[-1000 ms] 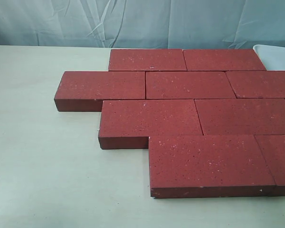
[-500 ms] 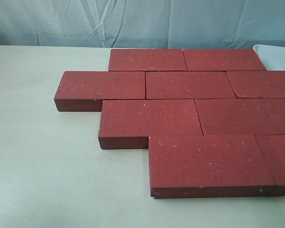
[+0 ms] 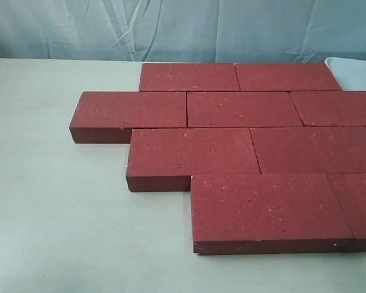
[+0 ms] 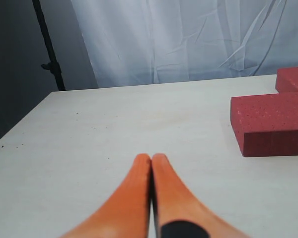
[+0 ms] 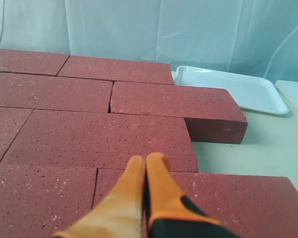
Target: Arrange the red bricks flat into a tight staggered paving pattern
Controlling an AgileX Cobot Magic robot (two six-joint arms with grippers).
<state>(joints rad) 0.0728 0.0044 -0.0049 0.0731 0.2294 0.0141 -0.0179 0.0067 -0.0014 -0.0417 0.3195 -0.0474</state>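
Several dark red speckled bricks (image 3: 244,146) lie flat on the pale table in four staggered rows, edges touching. The nearest row ends with a brick (image 3: 265,210) at the front. Neither gripper shows in the exterior view. In the left wrist view my left gripper (image 4: 151,157) is shut and empty over bare table, with a brick's end (image 4: 270,121) well off to one side. In the right wrist view my right gripper (image 5: 147,158) is shut and empty, hovering above the brick paving (image 5: 104,134).
A white tray (image 5: 233,89) sits past the bricks on the right side of the table, its corner (image 3: 357,70) showing in the exterior view. A pale curtain hangs behind. A dark stand (image 4: 49,59) is beyond the table's left end.
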